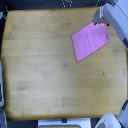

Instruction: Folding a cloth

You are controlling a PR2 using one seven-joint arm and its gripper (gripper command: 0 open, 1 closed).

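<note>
The cloth (89, 40) is a small pink-magenta piece lying flat on the wooden tabletop (45, 60), toward the exterior view's upper right, turned at an angle like a tilted rectangle. My gripper (98, 22) comes in from the upper right and sits at the cloth's far corner. Its fingers are small and blurred, so I cannot tell whether they are open or shut, or whether they hold the corner. The grey-white arm (117, 17) runs off the top right edge.
The tabletop fills most of the view, with dark surround at the top edge. A white robot part (107, 121) shows at the bottom right, and a pale object (64, 122) at the bottom centre. A grey strip (1, 90) lies along the left edge.
</note>
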